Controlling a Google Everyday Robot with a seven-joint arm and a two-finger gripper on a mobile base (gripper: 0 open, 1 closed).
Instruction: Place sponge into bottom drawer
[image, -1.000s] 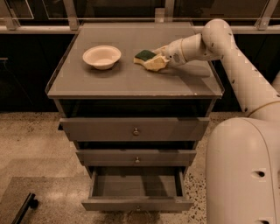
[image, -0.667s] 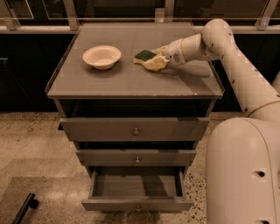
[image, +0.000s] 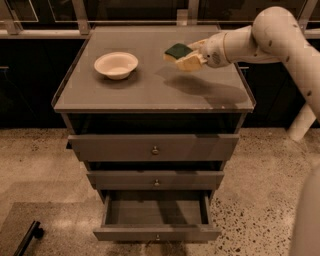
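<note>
While the fingers (image: 193, 63) of the gripper (image: 186, 56) clench the sponge (image: 177, 50) above the counter (image: 150, 92) (right of the bowl (image: 116, 64)), the carry is in hand; next it likely must descend to the open bottom drawer (image: 156, 214).

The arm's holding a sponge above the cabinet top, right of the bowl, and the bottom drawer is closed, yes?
Not quite. The bottom drawer is pulled open, with its inside showing in the camera view. The rest holds: the tool grips the sponge above the cabinet top, right of the bowl.
</note>
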